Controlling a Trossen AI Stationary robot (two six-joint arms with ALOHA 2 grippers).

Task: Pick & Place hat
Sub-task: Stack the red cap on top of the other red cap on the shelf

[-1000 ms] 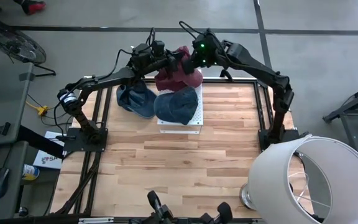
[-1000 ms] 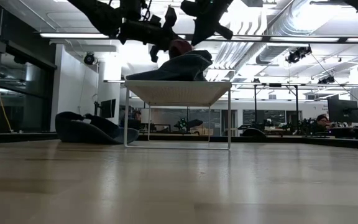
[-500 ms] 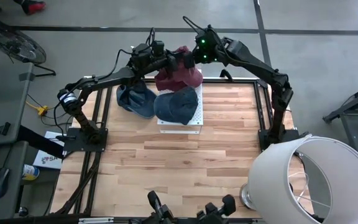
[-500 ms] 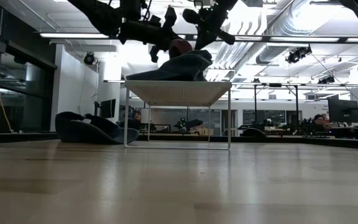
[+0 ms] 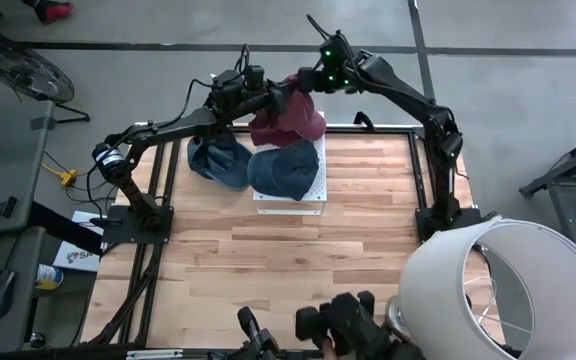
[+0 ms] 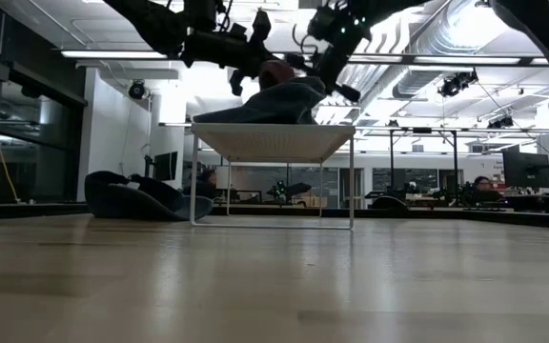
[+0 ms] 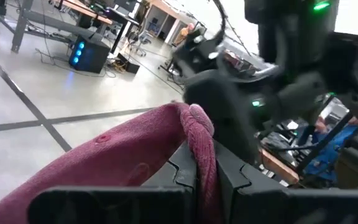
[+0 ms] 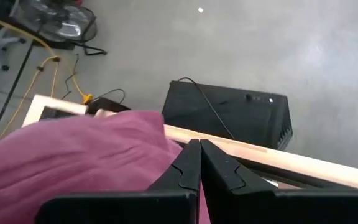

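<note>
While the left gripper (image 7: 207, 171) pinches the soft maroon hat's (image 5: 286, 117) folded cloth, the right gripper (image 8: 200, 163) hovers closed.

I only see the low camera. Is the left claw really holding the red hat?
Observer: Yes. Its wrist camera shows the left gripper shut on a fold of the red hat.
Operator: What about the other claw?
Observer: The right gripper is shut with nothing in it, right beside the red hat.
Operator: How many hats are there?
Observer: Three, seen from above: the red hat, a blue hat on the white stand, and a second blue hat beside the stand.
</note>
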